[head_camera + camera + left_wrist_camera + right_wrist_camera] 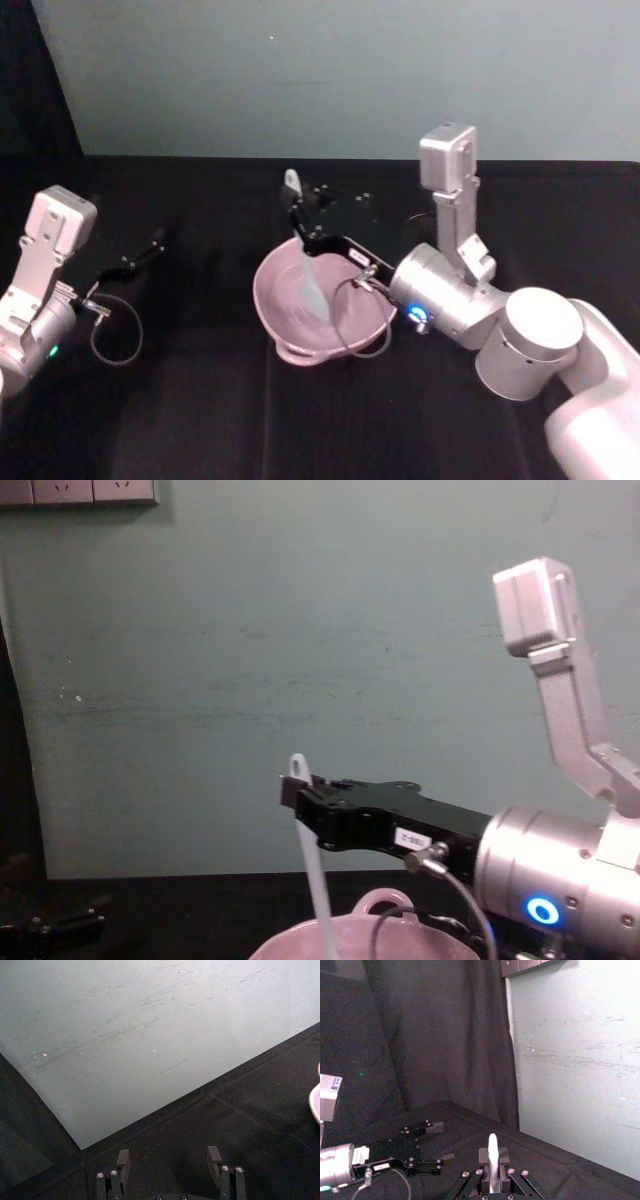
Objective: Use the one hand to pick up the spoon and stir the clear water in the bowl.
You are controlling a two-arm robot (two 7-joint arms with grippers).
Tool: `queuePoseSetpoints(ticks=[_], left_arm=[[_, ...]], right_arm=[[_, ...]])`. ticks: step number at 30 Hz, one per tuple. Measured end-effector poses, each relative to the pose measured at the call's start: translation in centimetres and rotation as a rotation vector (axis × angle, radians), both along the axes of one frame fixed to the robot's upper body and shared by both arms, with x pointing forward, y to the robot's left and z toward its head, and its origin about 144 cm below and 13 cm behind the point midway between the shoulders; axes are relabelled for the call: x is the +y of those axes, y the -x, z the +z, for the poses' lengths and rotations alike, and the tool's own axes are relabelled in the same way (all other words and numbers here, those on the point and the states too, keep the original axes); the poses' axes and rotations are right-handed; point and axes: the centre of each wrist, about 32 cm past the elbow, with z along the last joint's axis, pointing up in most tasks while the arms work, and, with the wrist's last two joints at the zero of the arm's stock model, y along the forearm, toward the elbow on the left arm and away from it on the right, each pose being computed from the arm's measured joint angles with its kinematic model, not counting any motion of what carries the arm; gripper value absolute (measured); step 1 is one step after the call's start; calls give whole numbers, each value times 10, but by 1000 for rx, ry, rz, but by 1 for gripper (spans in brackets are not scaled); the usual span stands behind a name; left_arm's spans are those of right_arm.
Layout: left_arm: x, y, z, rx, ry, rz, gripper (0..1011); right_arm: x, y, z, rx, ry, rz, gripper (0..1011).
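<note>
Gripping spoon [305, 255] near handle top, right gripper [300, 222] clamped, over bowl's [282, 312] 12 o'clock rim in head view. Spoon long axis near upright, slight tilt; blade down in bowl centre, hole end above jaws toward 12. Stir judged to pivot about this grip. Left gripper [170, 1161] parked at table's 9 o'clock, jaws apart, empty.

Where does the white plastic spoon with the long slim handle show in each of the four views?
Head view: the white plastic spoon stands in the pale pink glossy bowl, held by the right hand.
Chest view: centre, the spoon runs down into the bowl.
Right wrist view: its handle rises at bottom centre.
Left wrist view: not in it.
Shared landmark: the pale green wall.
</note>
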Motion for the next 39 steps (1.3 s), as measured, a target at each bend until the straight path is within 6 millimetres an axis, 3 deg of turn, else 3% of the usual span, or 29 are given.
queuePoseSetpoints(ticks=[10,19,29,39], left_arm=[[0,0,0,0,0,0,1011],[0,0,0,0,0,0,1011],[0,0,0,0,0,0,1011],[0,0,0,0,0,0,1011]], right_arm=[[14,-15,6,-17,-2,28,111],[13,-24,12,-37,-10,13,111],[-18,-8,38,-135,-52,-82,111],[-68,16,56,-205,-109,-241,111]])
